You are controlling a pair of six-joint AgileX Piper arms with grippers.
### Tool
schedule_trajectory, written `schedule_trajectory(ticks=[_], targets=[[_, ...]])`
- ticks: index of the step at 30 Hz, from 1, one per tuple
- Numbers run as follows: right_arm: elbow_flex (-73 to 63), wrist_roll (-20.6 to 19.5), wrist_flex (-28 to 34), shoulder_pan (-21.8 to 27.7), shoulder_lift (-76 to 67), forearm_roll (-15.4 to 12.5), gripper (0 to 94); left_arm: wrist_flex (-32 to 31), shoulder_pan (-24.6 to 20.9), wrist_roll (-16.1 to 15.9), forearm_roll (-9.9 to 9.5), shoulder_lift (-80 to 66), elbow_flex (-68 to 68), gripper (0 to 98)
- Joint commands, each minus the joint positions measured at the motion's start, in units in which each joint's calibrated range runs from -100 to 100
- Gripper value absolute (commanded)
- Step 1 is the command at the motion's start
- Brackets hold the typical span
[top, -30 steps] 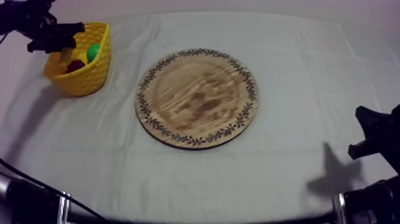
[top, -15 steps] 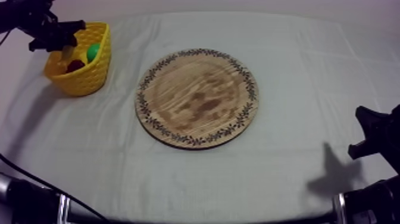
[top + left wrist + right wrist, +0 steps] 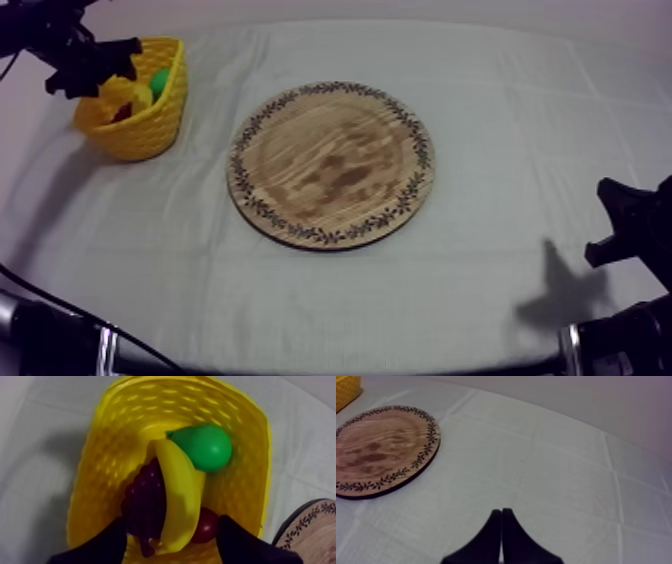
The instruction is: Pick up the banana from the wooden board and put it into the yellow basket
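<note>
1. Both earlier top views show just a thin strip of yellow under the left claw (image 3: 100, 62). Now the banana (image 3: 122, 93) shows as a broad yellow shape inside the basket (image 3: 150, 130), covering much of the dark fruit that was plain to see 0.5 s ago.
2. The left claw hangs over the basket's far rim, about where it was 1.0 s ago.
3. The board (image 3: 330, 165) sits in the middle of the cloth (image 3: 500, 90), bare as before. The right arm (image 3: 630, 225) has not moved from the table's right edge.
4. From the left wrist, the banana (image 3: 177, 491) lies lengthwise in the basket (image 3: 240, 436). It rests partly on the grapes (image 3: 145, 501). One end is against the green pear (image 3: 207, 446) and the other is beside the small red fruit (image 3: 206, 526).
5. The left claw (image 3: 171, 521) is spread wide just above the fruit, with 1 finger on each side of the banana's near end. Neither finger touches the banana: the grapes show between it and 1 finger, and the small red fruit shows between it and the other.
6. An edge of the board (image 3: 310, 531) shows just past the basket's side.
7. The right claw (image 3: 501, 512) is pressed together into a narrow wedge with nothing between its fingers. It is well above bare cloth, with the board (image 3: 381, 448) well apart from it.
</note>
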Motion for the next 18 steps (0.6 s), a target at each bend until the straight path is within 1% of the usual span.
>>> schedule_trajectory(ticks=[1, 4, 7, 13, 14, 16, 18], targets=[[-0.05, 0.01, 0.02, -0.01, 0.0, -0.01, 0.3, -0.06, 0.04, 0.15, 0.02, -0.33, 0.1, 69.0], [-0.05, 0.01, 0.02, -0.01, 0.0, -0.01, 0.3, -0.02, 0.04, 0.35, 0.08, -1.25, 0.07, 66.9], [-0.05, 0.01, 0.02, -0.01, 0.0, -0.01, 0.3, -0.4, -0.09, 0.6, 0.21, -2.78, 0.0, 60.7], [-0.05, 0.01, 0.02, -0.01, 0.0, -0.01, 0.3, -1.38, -0.26, 0.37, 0.47, -8.45, 2.45, 53.3], [-0.05, 0.01, 0.02, -0.01, 0.0, -0.01, 0.3, -1.47, -0.3, 0.35, 0.46, -9.73, 3.08, 49.6], [-0.05, 0.01, 0.02, -0.01, 0.0, -0.01, 0.3, -1.66, -0.38, -0.17, 0.54, -12.41, 4.49, 35.4], [-0.05, 0.01, 0.02, -0.01, 0.0, -0.01, 0.3, -2.11, -0.53, -0.48, 0.47, -15.29, 6.2, 24.1]])
